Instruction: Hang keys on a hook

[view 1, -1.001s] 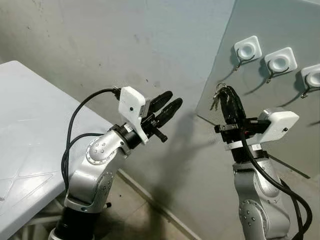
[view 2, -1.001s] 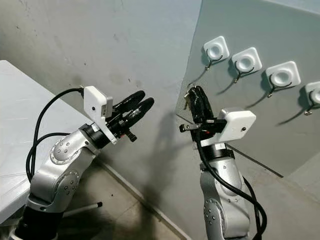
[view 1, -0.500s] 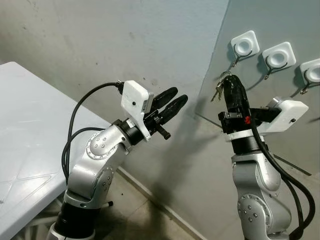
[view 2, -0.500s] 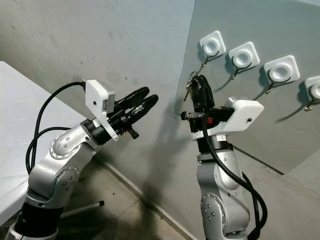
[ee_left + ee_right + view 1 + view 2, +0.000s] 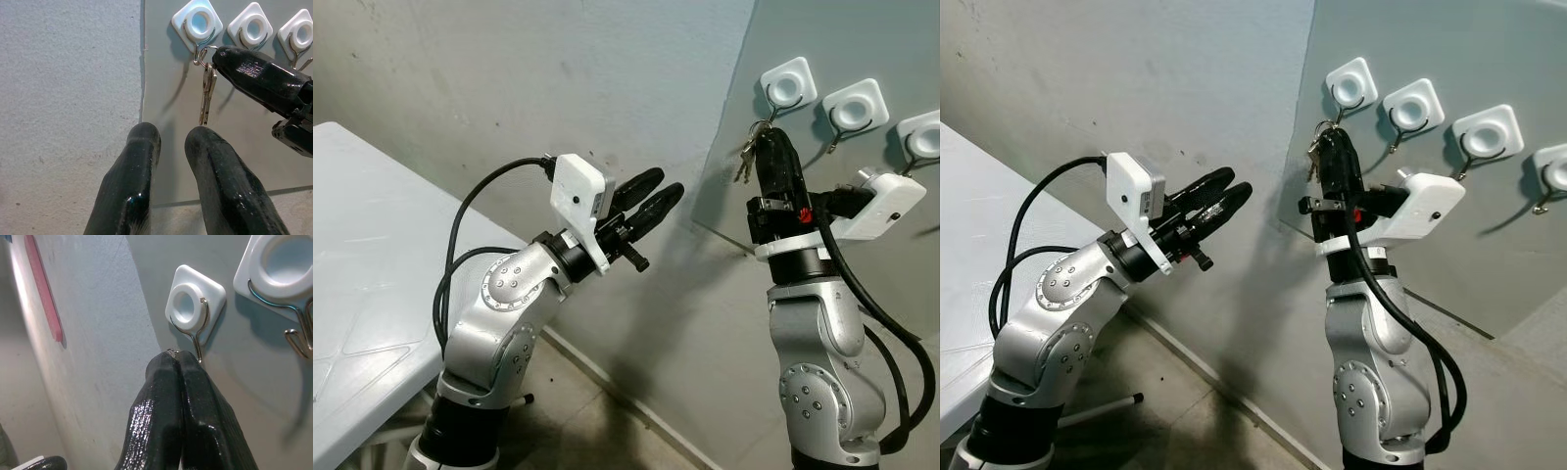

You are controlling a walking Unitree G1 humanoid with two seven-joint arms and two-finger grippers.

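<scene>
We have the right gripper (image 5: 217, 54) clenched on the ring of the keys (image 5: 207, 93), right at the hook (image 5: 197, 55) nearest the wall panel's (image 5: 166, 147) left edge. The bunch looks light, rigid and free-swinging, so pinching the ring itself seems best. Our left gripper (image 5: 668, 189) hovers parted, holding nothing.

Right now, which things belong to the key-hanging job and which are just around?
In the job:
- keys, ring pinched in the right gripper
- leftmost hook, which the ring is right at

Not in the job:
- other hooks
- left gripper, raised and holding nothing
- white table
- grey board behind the hooks
</scene>
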